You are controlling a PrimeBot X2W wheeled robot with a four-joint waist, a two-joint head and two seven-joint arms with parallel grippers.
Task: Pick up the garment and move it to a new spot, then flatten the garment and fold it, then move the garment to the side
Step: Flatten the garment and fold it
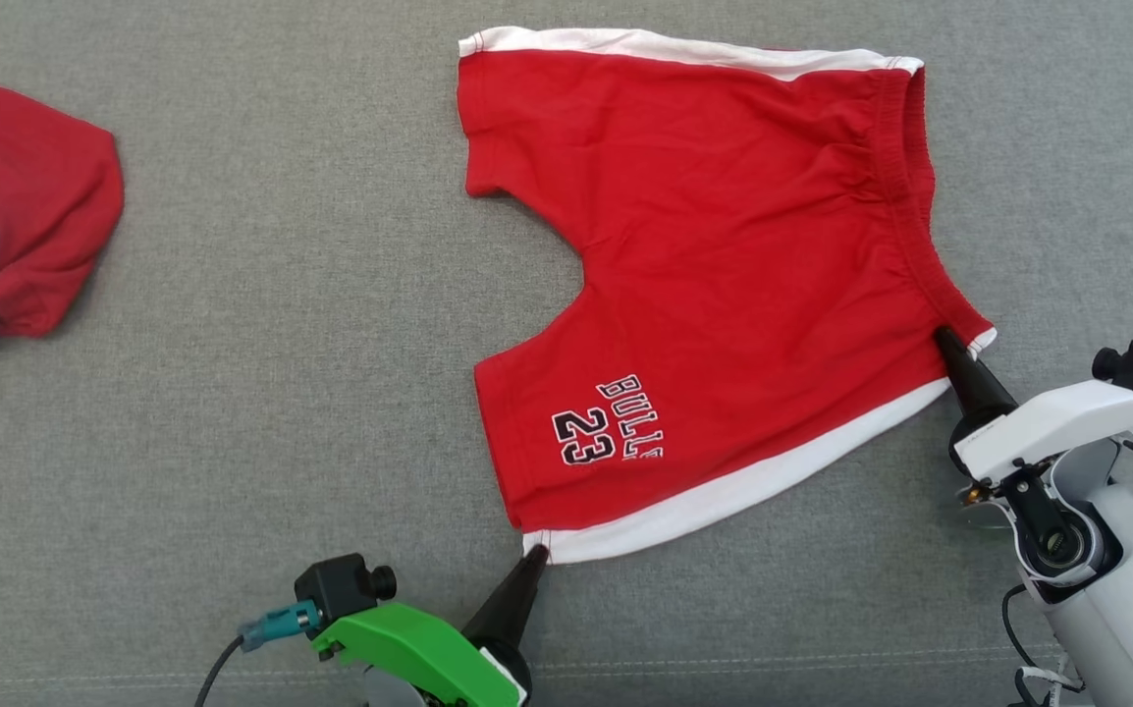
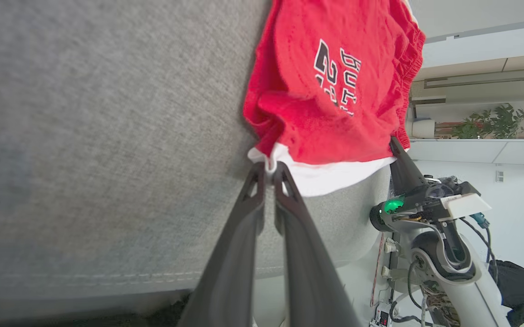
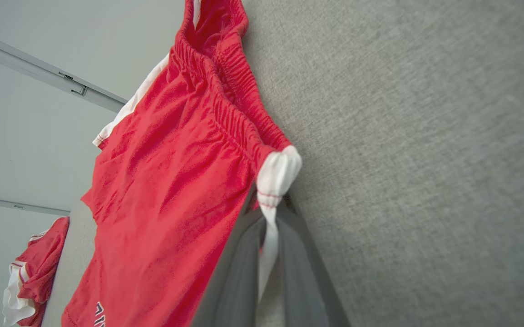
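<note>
Head view. The garment [image 1: 724,245], red shorts with white trim, lies spread nearly flat on the grey cloth surface [image 1: 282,393], just beyond both pairs of my fingertips.

Left gripper [image 1: 534,558]: fingers pressed together, pinching the white hem corner of the leg that carries the printed number [image 1: 586,437]. In the left wrist view a small tuft of white cloth is nipped right at the tips and the fabric past them is puckered.

Right gripper [image 1: 944,339]: fingers also pressed together, pinching the end of the waistband [image 1: 905,177] where it meets the white side stripe. The right wrist view shows a bunched white knob just past my tips and a strip of white running down between them.

A second red garment [image 1: 26,226] lies well off to the outside of my left fingers, apart from the work.

Judgement: flattening looks done and the fold is in hand, with the near edge held at both ends. The next move calls for lifting both corners together, keeping that edge taut between my two grips, and carrying it away from me onto the far edge. Uneven lift would skew the fold.
</note>
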